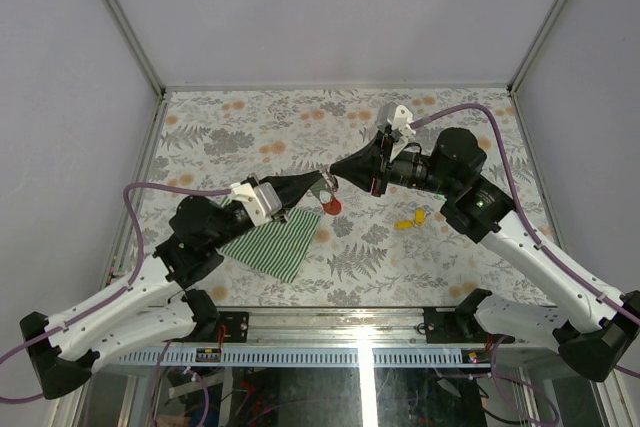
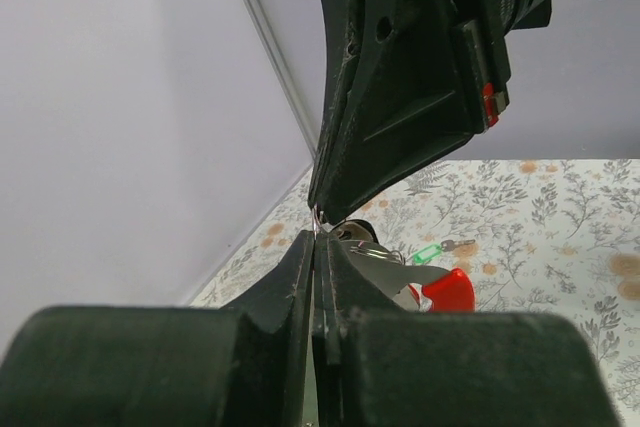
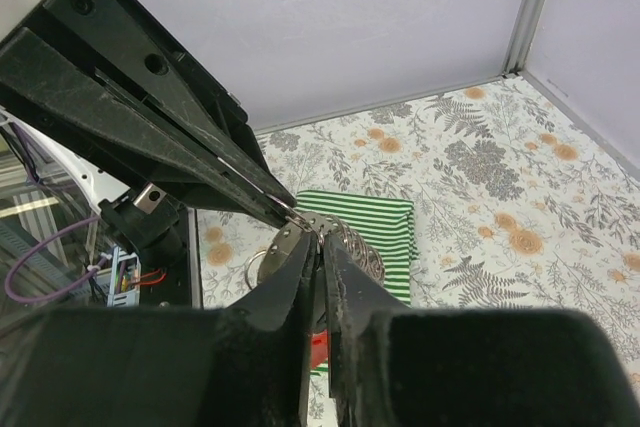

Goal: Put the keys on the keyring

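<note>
Green-striped cloth [image 1: 275, 242] lies beneath the left arm. Just past it the left gripper [image 1: 320, 185], pressed together, pinches the keyring [image 1: 329, 204] in mid-air, while the right gripper [image 1: 336, 173] sits nearly closed at the same loop. Whether it grips cannot be told. A yellow key [image 1: 405, 223] lies loose on the table, well apart, so threading it seems yet to come.

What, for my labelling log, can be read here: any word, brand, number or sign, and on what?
No text can be read.
The red tag, striped cloth and yellow key carry no visible print.
Electronics at the table's near edge: too small to read.
</note>
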